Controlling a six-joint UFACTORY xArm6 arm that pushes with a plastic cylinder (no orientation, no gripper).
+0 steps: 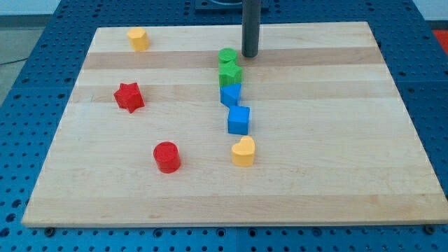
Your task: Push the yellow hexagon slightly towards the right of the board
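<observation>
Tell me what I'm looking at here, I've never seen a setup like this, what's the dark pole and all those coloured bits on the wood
It is one picture, from a single camera looking down at a wooden board. The dark pole is the end of a robot arm. It has no hand and holds nothing; it only slides blocks by pushing with my tip, now near the view's top, just right of the upper green block. Below that sit a second green block and two blue blocks, forming a column, then a yellow heart. To the view's left lie a red star, a red cylinder and the yellow hexagon, top left, far from my tip.
</observation>
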